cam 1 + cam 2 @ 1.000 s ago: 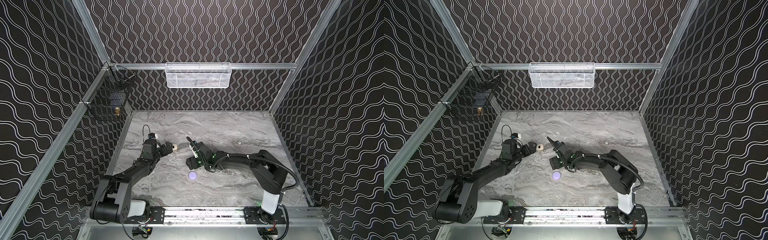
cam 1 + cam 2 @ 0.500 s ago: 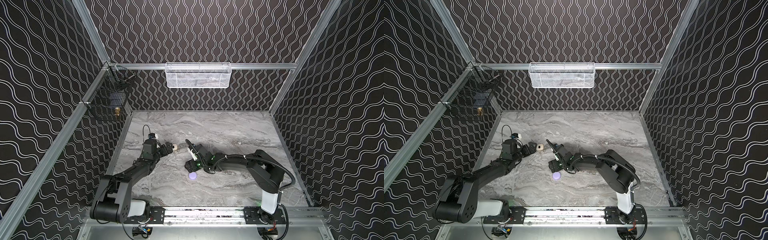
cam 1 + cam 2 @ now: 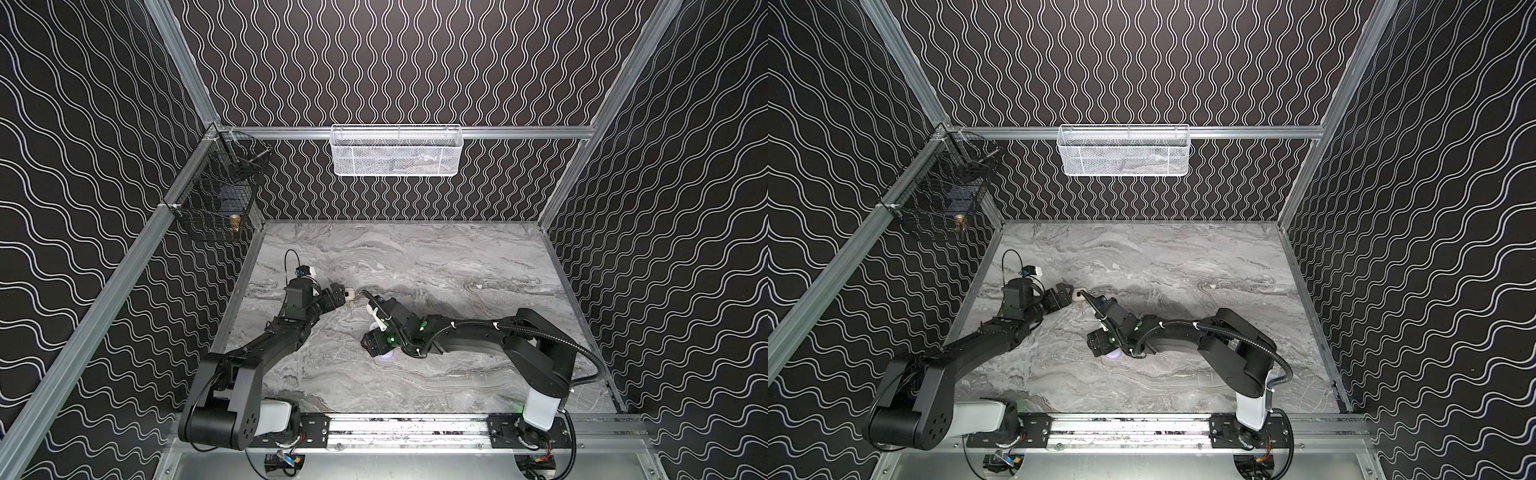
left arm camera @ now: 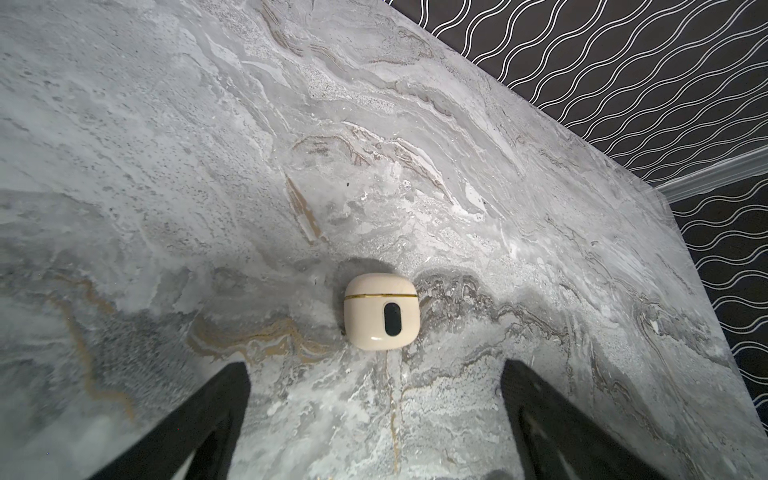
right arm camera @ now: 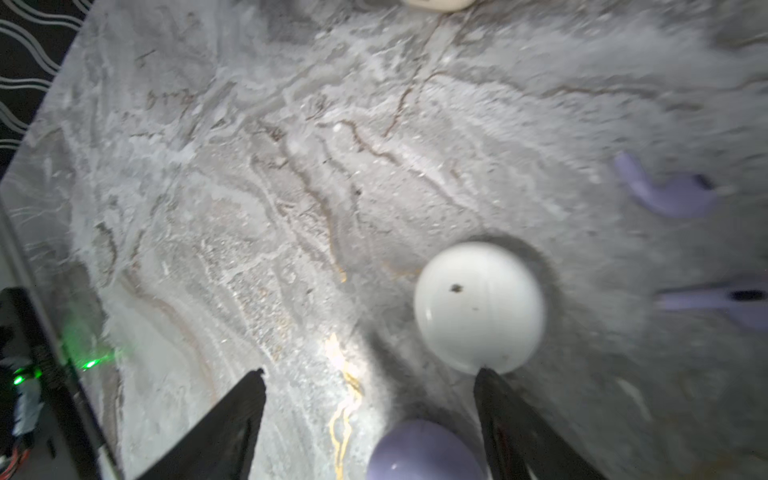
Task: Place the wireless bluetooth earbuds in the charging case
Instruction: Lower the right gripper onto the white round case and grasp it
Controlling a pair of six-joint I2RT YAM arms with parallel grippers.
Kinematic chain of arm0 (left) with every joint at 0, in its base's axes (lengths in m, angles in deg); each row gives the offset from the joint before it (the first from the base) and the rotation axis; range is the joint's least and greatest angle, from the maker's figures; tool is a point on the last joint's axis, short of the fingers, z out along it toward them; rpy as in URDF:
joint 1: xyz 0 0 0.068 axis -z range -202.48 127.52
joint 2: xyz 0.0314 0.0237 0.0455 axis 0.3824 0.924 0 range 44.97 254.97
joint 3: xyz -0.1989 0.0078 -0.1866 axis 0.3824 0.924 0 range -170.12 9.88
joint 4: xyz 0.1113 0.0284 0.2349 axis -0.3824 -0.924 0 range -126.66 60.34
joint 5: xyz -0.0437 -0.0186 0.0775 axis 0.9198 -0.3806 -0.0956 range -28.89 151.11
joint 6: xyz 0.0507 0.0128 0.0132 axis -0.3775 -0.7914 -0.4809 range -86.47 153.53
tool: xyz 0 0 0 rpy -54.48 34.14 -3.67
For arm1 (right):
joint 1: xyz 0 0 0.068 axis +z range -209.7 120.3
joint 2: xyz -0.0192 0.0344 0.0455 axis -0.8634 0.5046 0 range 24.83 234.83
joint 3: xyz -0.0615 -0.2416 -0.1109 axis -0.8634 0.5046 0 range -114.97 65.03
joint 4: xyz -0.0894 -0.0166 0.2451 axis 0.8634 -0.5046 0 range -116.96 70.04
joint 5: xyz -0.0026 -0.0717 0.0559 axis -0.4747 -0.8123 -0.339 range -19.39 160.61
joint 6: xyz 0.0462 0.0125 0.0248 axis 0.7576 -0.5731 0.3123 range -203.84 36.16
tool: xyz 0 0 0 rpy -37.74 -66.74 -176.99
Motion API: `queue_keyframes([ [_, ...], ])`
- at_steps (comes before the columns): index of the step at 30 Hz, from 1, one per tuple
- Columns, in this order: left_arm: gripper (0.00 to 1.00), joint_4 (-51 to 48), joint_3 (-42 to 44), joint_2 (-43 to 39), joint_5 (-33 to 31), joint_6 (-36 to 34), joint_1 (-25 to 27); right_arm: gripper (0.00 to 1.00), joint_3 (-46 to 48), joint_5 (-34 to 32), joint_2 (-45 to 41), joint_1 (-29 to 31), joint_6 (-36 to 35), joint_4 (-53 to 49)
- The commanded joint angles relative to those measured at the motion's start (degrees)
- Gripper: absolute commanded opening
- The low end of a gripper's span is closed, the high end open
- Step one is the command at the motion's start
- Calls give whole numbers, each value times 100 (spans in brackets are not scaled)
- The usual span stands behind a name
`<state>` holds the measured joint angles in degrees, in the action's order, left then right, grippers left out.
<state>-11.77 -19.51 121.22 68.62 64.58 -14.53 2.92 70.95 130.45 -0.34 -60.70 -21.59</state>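
left gripper [image 4: 374,365] spread, empty; cream case [image 4: 380,311] just ahead. right gripper [image 5: 370,371] spread, gripping nothing; lavender case [image 5: 419,453] between jaws, white case [image 5: 478,307] just beyond. two lavender earbuds [image 5: 673,195] loose on table [image 5: 249,166] near white case.

The right wrist view crops the lavender case [image 5: 419,453] and blurs the lavender earbuds [image 5: 669,195].

Two loose earbuds in my right wrist view, both pale lavender, stemmed, blurred: first lavender earbud [image 5: 671,197] and second lavender earbud [image 5: 727,305], flat on the marble [image 5: 249,166], apart, outside any case. White domed case [image 5: 478,307] lies near them. In a top view I log the lavender case [image 3: 388,357] at 7 o'clock of the marble's centre; cream case [image 3: 351,295], shut, gold seam, black oval, at 11 o'clock from it
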Motion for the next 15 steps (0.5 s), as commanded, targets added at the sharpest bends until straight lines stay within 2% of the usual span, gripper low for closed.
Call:
queue_keyframes([
  [1, 98, 35, 12, -37, -7, -117, -3, 83, -250, -719, -37, 6, -56, -537],
  [7, 98, 39, 24, -68, 14, -117, -5, 86, -830, -1289, 502, -18, -622, -1072],
  [15, 98, 114, 38, -82, 25, -132, -3, 83, -1377, -882, 1129, -208, -1173, -1550],
])
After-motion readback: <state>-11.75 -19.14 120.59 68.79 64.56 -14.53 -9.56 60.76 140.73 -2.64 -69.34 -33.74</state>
